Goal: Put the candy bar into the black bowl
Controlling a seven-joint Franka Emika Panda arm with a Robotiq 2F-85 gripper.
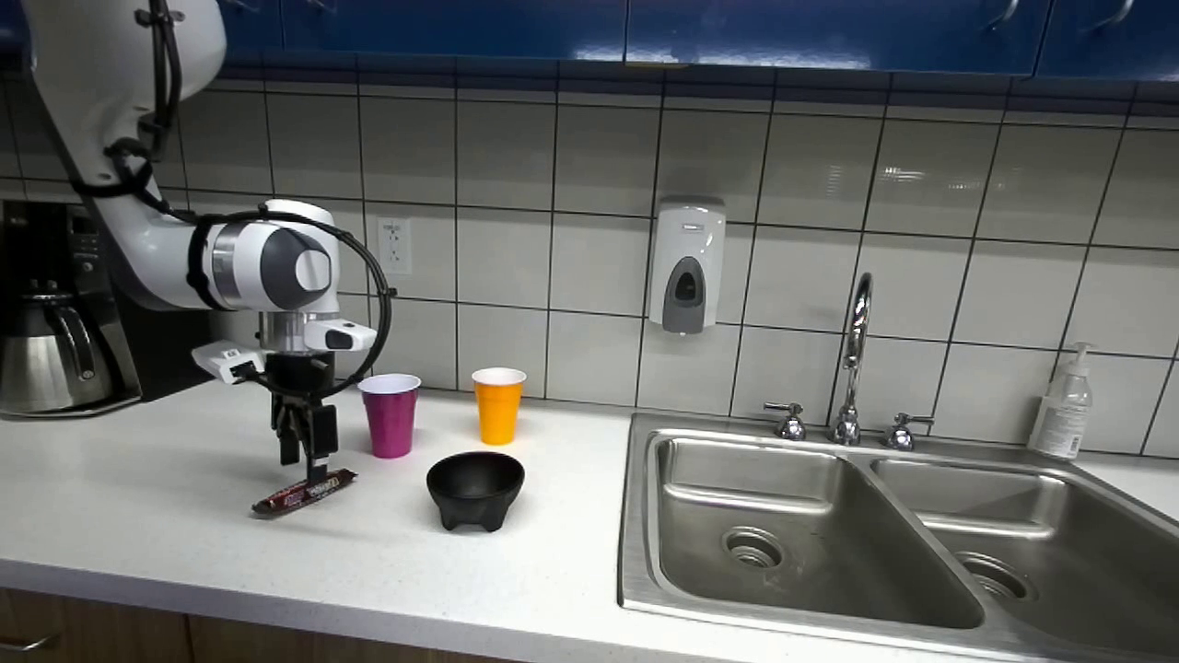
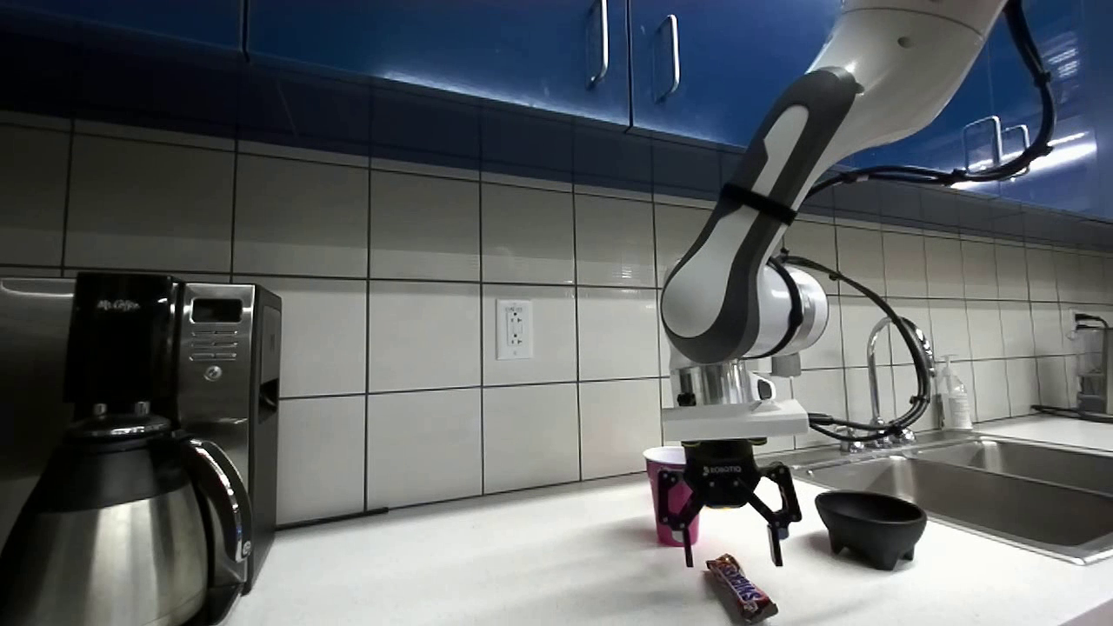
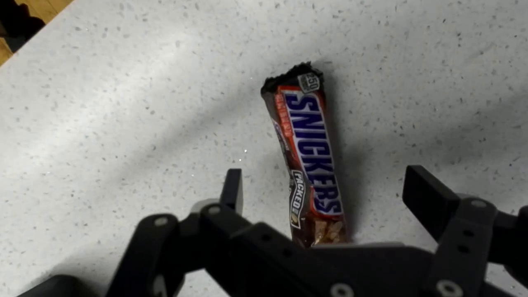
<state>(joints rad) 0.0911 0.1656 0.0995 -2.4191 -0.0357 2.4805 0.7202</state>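
The gripper (image 2: pixel 733 563) hung low over the candy bar (image 3: pixel 311 161), which lay on the counter (image 1: pixel 166 525) near the middle of the wrist view, slightly slanted, its bottom end hidden by the gripper. The fingers (image 3: pixel 233 187) were spread wide, one on each side of the bar with bare counter in both gaps, so nothing was held. In an exterior view the black bowl (image 1: pixel 474 493) stood right of the bar, apart from it, with the pink cup (image 1: pixel 391 419) at its upper left.

The pick-up looked the likeliest place for trouble. The bar lay a little nearer the finger at the left of the wrist view, so closing might shove or twist it. The tips seemed to straddle its lower part, and a lift from there might let the longer end droop. Closing too high could pinch only the top and slip off (the exact height was hard to judge); pressing too low could jam the tips on the counter. After that, a low carry might knock the bowl or clip the pink cup. The bar looked long for the bowl too; let go crosswise, it could perch on the rim and slide out.
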